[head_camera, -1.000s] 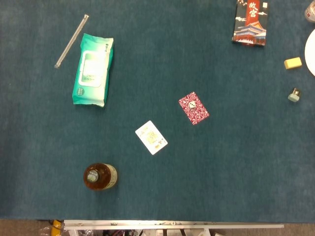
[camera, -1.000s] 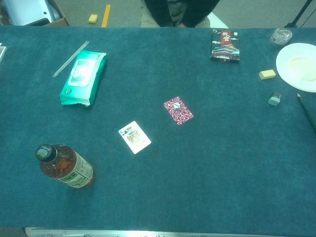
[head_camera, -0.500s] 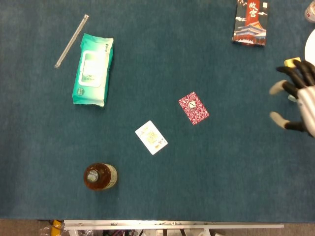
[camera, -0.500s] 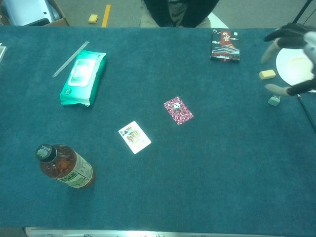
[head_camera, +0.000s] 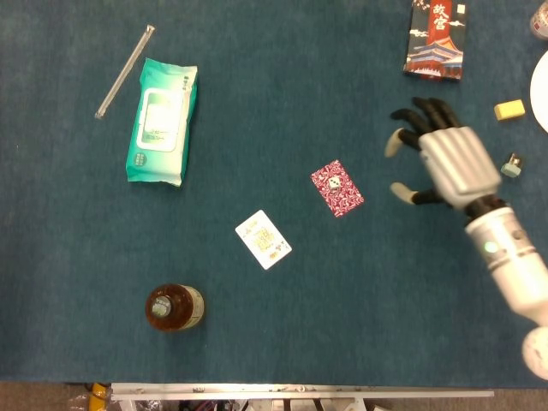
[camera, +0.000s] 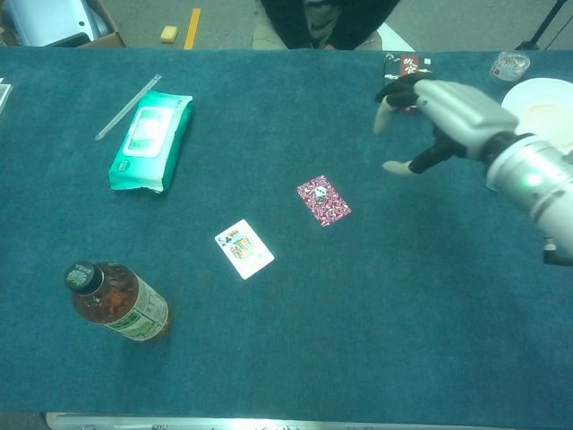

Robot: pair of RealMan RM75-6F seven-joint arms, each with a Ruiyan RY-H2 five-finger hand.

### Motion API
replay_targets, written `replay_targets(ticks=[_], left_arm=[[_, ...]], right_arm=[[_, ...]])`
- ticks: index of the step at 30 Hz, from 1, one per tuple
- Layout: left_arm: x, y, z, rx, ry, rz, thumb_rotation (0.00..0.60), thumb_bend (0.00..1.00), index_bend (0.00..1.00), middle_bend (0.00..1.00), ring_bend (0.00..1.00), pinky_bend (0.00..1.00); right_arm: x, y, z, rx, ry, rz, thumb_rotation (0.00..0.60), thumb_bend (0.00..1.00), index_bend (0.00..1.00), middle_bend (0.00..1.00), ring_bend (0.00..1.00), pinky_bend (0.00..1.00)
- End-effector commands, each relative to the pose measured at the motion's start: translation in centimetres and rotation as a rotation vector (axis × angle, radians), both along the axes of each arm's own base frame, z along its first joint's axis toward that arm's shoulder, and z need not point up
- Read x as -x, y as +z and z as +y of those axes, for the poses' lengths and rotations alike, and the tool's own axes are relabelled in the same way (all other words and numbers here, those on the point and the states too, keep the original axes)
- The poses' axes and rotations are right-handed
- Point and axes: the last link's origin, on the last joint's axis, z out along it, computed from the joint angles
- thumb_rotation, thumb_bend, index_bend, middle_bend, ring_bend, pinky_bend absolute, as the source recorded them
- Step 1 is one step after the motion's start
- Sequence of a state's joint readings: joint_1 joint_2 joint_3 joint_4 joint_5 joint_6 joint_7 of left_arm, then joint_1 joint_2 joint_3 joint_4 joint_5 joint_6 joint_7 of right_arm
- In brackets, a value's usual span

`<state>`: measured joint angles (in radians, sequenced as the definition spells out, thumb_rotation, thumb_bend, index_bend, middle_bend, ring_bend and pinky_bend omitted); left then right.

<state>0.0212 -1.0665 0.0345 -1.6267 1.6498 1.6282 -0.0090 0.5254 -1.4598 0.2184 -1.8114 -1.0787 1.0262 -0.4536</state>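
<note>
Blue felt covers the table (head_camera: 257,86), the largest thing in both views. Next in size is the right robot hand (head_camera: 445,158), silver-backed with dark fingers (head_camera: 428,111) spread apart and holding nothing; it hovers over the felt to the right of the red-backed playing card (head_camera: 336,188), near it but not touching. The left robot hand appears in neither view.

A green pack of wet wipes (head_camera: 162,120) lies at the upper left, with a clear plastic straw (head_camera: 125,71) just beside it. A bottle of brown tea (camera: 118,301) stands near the front edge on the left. At the far edge, beyond the right robot hand, lies a dark box printed with a red palace (head_camera: 437,38). A white plate (camera: 537,107) sits at the right margin.

The face-up playing card (head_camera: 263,239) lies just left of and nearer than the red-backed one, the two apart. Smallest is the white die on the red-backed card; larger are a yellow eraser (head_camera: 509,110) and a small grey-green clip-like thing (head_camera: 512,165) beside the wrist.
</note>
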Motion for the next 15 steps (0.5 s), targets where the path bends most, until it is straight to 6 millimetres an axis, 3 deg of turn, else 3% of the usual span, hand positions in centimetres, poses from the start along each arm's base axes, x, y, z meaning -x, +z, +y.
replay_targets(ticks=[1,15], left_arm=[[0.0,0.1,-0.1,-0.004,-0.001,-0.001,0.6,0.27,0.28,0.21,0.13,0.09],[0.4,0.2,-0.5,-0.007,0.01,-0.005,0.6,0.27,0.28,0.21,0.13,0.09]], right_arm=[[-0.7,-1.6,-0.3,-0.03,0.012,0.012,0.6,0.22,0.47,0.21,0.0,0.0],[-2.3,-7.1,-1.7,-0.086,0.029,0.127,0.6,0.23,0.48,0.21,0.0,0.0]])
